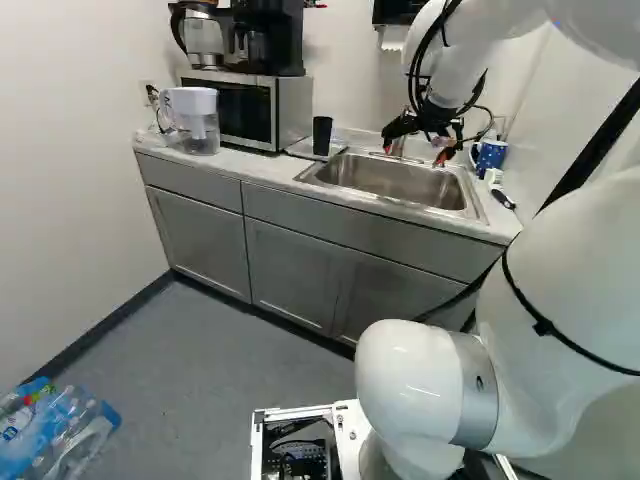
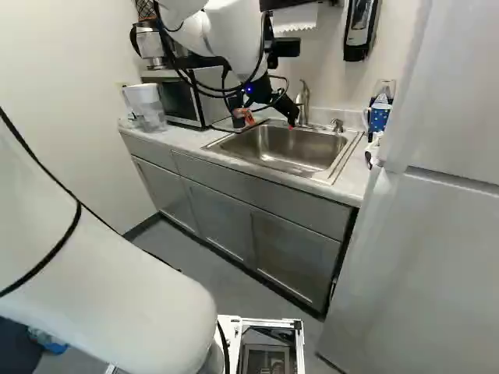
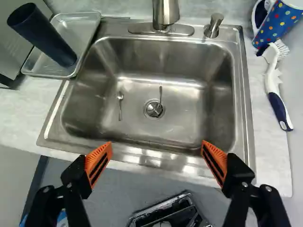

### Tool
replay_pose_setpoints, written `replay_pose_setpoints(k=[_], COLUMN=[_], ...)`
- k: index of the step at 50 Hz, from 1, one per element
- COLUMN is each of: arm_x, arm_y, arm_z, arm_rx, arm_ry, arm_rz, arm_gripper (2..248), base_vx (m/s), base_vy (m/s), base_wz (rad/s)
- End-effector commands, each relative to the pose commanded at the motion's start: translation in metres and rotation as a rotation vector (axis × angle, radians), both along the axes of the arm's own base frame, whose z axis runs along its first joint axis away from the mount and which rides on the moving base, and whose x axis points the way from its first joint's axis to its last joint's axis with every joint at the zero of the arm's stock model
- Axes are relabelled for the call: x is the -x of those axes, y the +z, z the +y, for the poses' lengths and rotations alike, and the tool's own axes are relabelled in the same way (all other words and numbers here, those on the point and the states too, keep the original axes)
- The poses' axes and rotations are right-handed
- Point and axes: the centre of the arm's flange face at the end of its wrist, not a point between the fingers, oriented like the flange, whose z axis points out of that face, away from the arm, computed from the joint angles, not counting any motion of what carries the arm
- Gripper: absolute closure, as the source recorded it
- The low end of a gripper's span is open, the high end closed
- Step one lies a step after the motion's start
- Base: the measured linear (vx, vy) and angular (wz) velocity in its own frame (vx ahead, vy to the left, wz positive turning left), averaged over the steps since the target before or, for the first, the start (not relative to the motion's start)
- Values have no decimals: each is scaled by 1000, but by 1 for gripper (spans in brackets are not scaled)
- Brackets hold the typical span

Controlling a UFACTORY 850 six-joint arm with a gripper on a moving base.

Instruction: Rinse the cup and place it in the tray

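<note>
My black, orange-padded hand stands wide apart, gripping nothing, above the front edge of the pale bench. Beyond it lies the brushed-steel sink, round-cornered and smooth. By its far corner, toward the microwave, sits the shallow, silver metal tray, and the dark, tapered, smooth-sided cup stands upright in it, near the tray's sink-side near corner. I judge placing done, if the rinse is too (wetness I can't tell). Then I need only back clear; otherwise, fetch the cup to the curved metal tap.
</note>
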Motion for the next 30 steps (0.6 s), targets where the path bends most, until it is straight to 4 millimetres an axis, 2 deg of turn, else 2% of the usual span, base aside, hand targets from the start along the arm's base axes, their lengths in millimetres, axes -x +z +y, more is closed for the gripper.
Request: replay_pose_setpoints(k=[30], arm_x=[0], arm_y=[0], arm_z=[0], arm_rx=[0], arm_ry=[0], arm_rz=[0], arm_gripper=[3], base_vx=[-149], base_vy=[-9], base_wz=[-8])
